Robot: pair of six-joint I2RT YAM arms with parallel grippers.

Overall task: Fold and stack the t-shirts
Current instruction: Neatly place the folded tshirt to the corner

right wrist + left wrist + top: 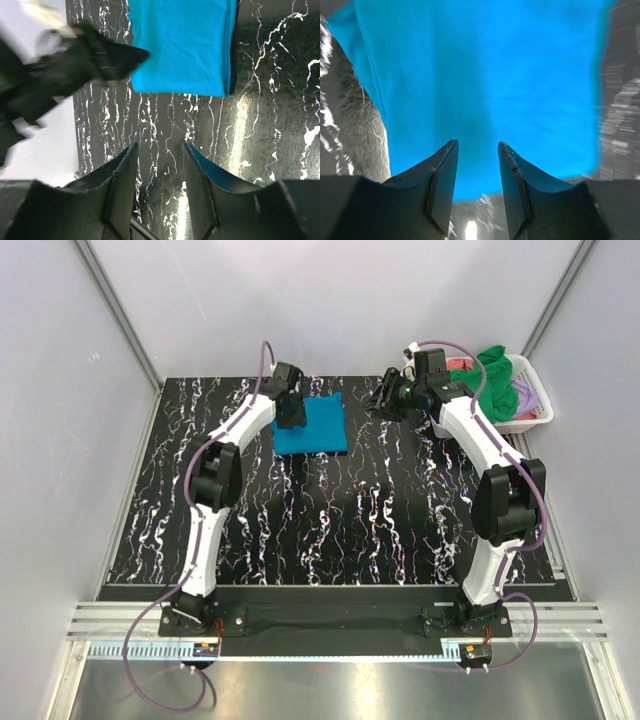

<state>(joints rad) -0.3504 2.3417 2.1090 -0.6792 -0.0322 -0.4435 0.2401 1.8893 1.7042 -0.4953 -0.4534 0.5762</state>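
Observation:
A teal-blue t-shirt (313,426) lies folded into a flat rectangle at the back middle of the black marbled table. It fills the left wrist view as the teal-blue t-shirt (490,85) and shows in the right wrist view as the teal-blue t-shirt (182,45). My left gripper (291,418) hangs over its left edge, open, nothing between the fingers (442,180). My right gripper (381,403) is to the right of the shirt, apart from it, open and empty over bare table. More t-shirts, a green one (497,380), a coral one and a lilac one, are heaped in the basket.
A white lattice basket (535,412) stands at the back right corner, behind the right arm. Grey walls close the table on three sides. The left arm (60,65) shows blurred in the right wrist view, beside the shirt.

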